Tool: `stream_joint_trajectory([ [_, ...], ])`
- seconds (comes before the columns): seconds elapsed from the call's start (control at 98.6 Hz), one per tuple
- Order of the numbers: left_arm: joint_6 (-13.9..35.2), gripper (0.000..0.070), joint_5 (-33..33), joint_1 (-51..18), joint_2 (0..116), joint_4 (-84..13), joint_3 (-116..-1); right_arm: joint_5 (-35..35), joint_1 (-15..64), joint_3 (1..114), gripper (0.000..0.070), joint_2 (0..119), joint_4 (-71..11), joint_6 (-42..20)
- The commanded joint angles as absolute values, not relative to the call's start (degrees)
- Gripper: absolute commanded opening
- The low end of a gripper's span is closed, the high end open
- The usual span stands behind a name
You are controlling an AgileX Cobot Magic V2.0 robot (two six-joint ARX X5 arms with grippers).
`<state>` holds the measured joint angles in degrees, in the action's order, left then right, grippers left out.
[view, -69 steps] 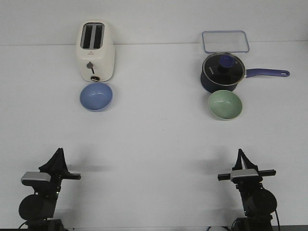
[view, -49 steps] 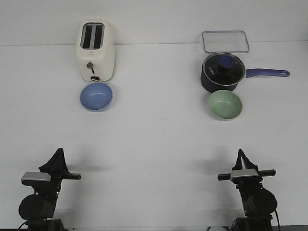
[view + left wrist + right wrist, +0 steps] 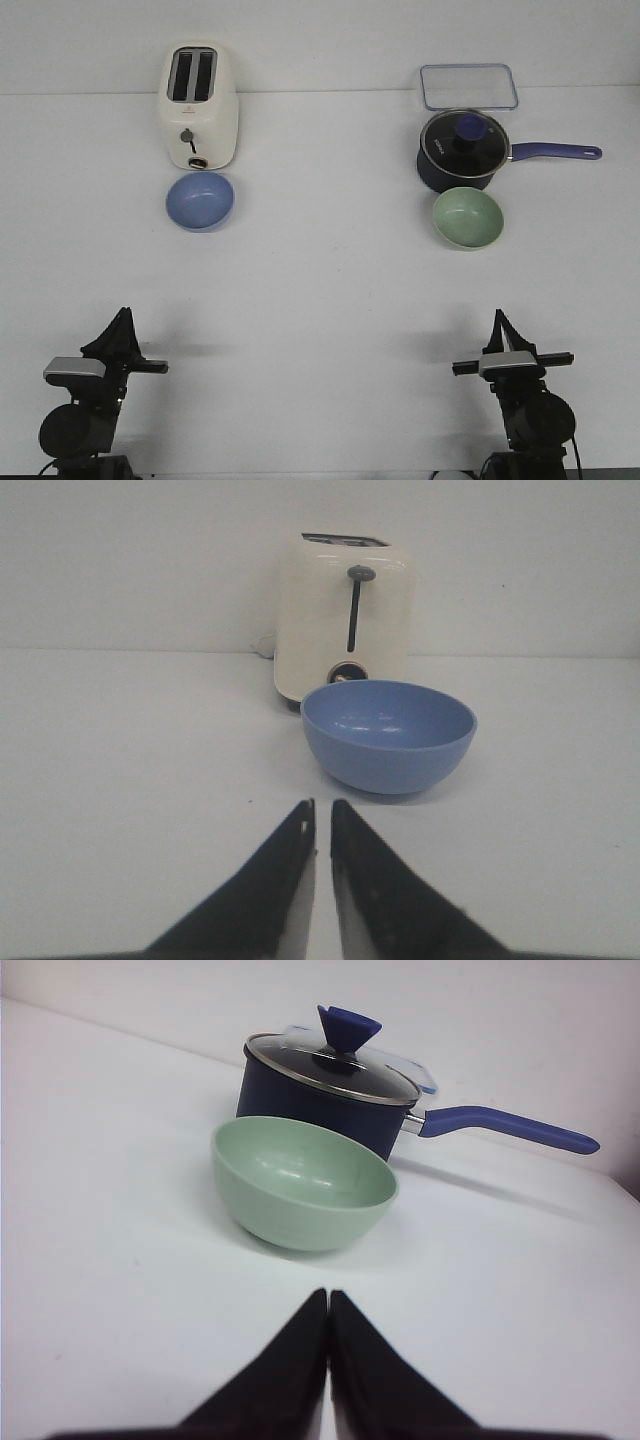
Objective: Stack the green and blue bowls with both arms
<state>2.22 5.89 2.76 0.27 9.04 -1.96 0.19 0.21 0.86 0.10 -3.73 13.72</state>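
Observation:
The blue bowl (image 3: 200, 201) stands upright on the white table at the far left, just in front of a toaster; the left wrist view shows the blue bowl (image 3: 388, 733) too. The green bowl (image 3: 467, 218) stands upright at the far right, in front of a saucepan, and the green bowl (image 3: 303, 1195) fills the middle of the right wrist view. My left gripper (image 3: 124, 314) rests near the table's front edge, far short of the blue bowl, shut and empty with a thin slit between its tips (image 3: 322, 804). My right gripper (image 3: 497, 315) rests at the front right, shut and empty (image 3: 328, 1295).
A cream toaster (image 3: 198, 107) stands right behind the blue bowl. A dark navy saucepan (image 3: 463, 150) with glass lid and long blue handle stands right behind the green bowl. A clear lidded container (image 3: 468, 86) lies at the back right.

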Motion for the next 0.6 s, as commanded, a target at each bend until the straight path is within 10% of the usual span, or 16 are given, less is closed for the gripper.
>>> stream_joint_trajectory([
  [0.0,1.56,0.0015,5.93,2.83,0.19,9.93,-0.80,0.16,0.14,0.73,0.0000,0.08,-2.59,14.20],
  [0.274,1.56,0.0015,5.93,2.83,0.19,9.96,-0.80,-0.08,0.14,0.73,0.0000,0.08,-2.50,12.73],
  [0.588,1.56,0.0015,5.93,2.83,0.19,9.96,-0.80,-0.05,0.14,0.82,0.0000,0.08,-2.11,-13.50],
])
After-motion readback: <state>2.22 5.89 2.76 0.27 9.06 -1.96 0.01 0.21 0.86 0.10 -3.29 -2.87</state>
